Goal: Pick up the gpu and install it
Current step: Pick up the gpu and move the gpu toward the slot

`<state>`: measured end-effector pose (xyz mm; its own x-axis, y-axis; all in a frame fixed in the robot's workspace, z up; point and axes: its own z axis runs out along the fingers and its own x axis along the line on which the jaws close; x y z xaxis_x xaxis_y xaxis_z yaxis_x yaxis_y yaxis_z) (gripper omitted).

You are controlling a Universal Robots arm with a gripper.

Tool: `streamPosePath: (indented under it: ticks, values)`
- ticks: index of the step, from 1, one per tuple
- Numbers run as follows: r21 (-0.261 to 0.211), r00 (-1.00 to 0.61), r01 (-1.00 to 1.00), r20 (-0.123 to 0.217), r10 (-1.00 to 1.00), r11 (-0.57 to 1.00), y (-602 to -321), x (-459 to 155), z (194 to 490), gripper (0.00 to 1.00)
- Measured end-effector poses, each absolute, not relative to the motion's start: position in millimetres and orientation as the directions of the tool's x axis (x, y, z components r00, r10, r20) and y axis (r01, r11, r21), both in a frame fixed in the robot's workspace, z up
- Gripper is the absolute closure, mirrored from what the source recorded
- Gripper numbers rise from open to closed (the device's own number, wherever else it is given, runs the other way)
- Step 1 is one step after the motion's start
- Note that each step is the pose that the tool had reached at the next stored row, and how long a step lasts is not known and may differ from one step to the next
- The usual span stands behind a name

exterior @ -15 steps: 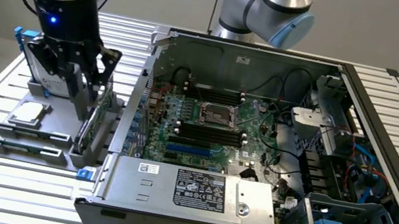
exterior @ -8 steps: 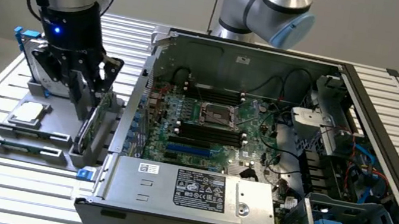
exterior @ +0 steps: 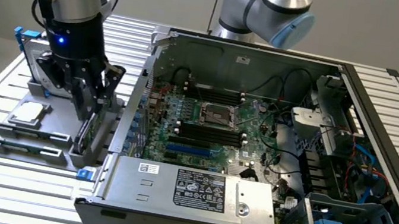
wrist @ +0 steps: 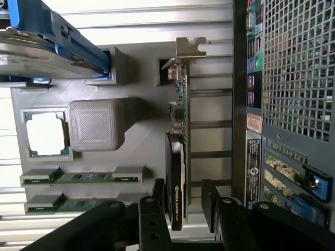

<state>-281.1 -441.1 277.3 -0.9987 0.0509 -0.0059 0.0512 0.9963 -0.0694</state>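
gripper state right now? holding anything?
Gripper: open, holding nothing. Its fingers stand on either side of the gpu, with a gap showing on each side.

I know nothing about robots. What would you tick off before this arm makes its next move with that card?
1. Gripper open: ok.
2. Gpu standing on edge in the grey holder: ok.
3. Fingers on both sides of the gpu: ok.
4. Fingers low enough for a firm hold: cannot tell.
5. Computer case open on top: ok.
6. Blue card slots inside look free: ok.
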Motion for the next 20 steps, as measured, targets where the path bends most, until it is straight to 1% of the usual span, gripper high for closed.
streamPosePath:
  ticks: [12, 15, 20]
  values:
    - [-0.064, -1.0, 0.017, -0.009, 0.016, 0.998, -439, -281, 257, 0.58]
    - [-0.05, -1.0, 0.004, -0.009, 0.004, 0.999, -438, -281, 254, 0.58]
    - [-0.015, -1.0, -0.012, -0.009, -0.012, 1.0, -438, -281, 250, 0.58]
